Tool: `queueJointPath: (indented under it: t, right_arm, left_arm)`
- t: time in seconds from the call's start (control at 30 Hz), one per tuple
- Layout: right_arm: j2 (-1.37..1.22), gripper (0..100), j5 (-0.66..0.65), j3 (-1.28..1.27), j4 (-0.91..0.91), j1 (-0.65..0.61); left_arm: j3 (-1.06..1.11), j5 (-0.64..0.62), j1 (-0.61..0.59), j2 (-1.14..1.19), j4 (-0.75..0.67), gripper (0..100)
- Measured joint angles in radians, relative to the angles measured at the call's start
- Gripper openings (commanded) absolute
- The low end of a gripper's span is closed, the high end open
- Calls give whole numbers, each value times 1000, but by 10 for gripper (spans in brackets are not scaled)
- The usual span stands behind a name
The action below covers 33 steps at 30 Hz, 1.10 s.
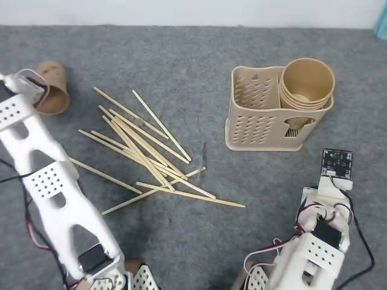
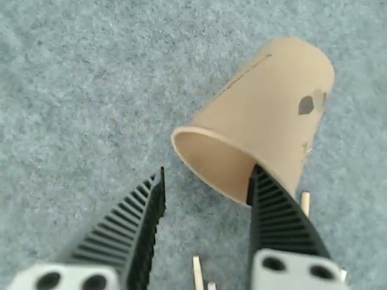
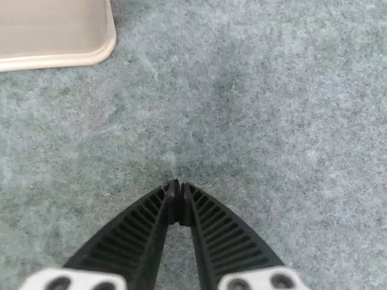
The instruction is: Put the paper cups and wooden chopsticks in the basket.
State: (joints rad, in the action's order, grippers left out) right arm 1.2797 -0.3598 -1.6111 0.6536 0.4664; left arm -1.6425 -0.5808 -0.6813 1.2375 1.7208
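Paper cup (image 2: 272,115) lies tipped on its side at the far left, its rim against one finger of the left gripper (image 2: 207,175), which is spread wide; that arm stretches out from the near edge. Right gripper (image 3: 177,184), pressed closed on nothing, hangs over the bench (image 1: 199,54) just near of the basket (image 1: 260,121), its arm folded. Chopsticks (image 1: 145,148) lie scattered between the arms.

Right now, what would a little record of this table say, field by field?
surface: grey carpet
basket: upright, two compartments
stack of paper cups: standing in one basket compartment
loose paper cup: on its side, far from the basket
wooden chopsticks: scattered on the carpet between loose cup and basket
left gripper: open, at the loose cup's mouth
right gripper: shut, empty, over bare carpet near the basket
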Motion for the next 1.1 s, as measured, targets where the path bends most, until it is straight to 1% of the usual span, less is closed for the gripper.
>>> queueJointPath:
  t: [0.23, 0.4, 0.5, 0.67, 0.73, 0.87, 1.1]
  right_arm:
    - [0, 9, 0, 0, 0, 0]
    - [0, 9, 0, 0, 0, 0]
    - [0, 9, 0, 0, 0, 0]
    - [0, 9, 0, 0, 0, 0]
    - [0, 9, 0, 0, 0, 0]
    - [0, 9, 0, 0, 0, 0]
    - [0, 9, 0, 0, 0, 0]
  left_arm:
    - [0, 0, -5, -6, 2, 214]
    - [0, 14, -34, -95, 2, 214]
    - [0, 80, -49, -163, 2, 214]
    - [-2, 308, -51, -238, 2, 213]
    - [-2, 361, -55, -247, 2, 213]
    - [-2, 376, -89, -284, 3, 213]
    - [-2, 376, -129, -470, 3, 213]
